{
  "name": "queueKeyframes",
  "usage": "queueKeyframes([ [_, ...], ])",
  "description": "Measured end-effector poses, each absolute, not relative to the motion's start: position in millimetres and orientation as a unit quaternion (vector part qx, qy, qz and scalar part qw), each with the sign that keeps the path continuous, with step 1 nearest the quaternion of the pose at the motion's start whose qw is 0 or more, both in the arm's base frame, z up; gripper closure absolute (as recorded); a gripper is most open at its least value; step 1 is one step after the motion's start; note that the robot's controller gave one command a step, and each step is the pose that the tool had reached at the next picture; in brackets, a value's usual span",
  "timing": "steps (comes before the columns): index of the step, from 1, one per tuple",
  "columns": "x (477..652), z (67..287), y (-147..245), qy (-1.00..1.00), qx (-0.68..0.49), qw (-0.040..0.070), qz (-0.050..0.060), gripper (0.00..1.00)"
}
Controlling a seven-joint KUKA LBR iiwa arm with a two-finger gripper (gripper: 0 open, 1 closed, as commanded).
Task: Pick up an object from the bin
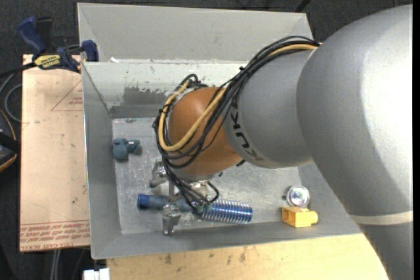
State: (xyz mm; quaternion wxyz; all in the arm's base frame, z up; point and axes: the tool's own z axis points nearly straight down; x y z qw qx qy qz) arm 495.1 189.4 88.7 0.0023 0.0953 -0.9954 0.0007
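1. The grey metal bin (197, 247) shows its front wall nearest the camera. In the front corner of its floor on the view's right sits a small yellow block (299, 216). A silver round thing (297, 195) lies just behind it, touching it or nearly so.
2. Along the same front wall, toward the middle, a blue ribbed spiral piece (226, 212) lies flat. Its end on the view's left runs under the cabling at the wrist.
3. The gripper (164, 200) is down low over the front part of the floor on the view's left. Its 2 metal fingers (169, 225) are spread apart, 1 tip close to the front wall and the other farther back.
4. A blue stubby piece (147, 202) lies flat on the floor there, and its end on the view's right reaches into the gap between the 2 tips. I cannot tell whether either tip touches it, and it is not pinched.
5. Farther back, near the wall on the view's left, a blue-grey T-shaped fitting (125, 148) rests on the floor, well apart from the gripper.
6. Above the gripper sits the orange cover (197, 134) of the wrist, looped with black and yellow cables (172, 141). Behind it the thick grey arm (315, 108) reaches in from the view's right, over the right and back of the floor.
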Motion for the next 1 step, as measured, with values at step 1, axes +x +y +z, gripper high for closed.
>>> queueKeyframes([
  [1, 496.3, 89.9, 190.8, -0.995, 0.095, 0.001, -0.001, 1.0],
])
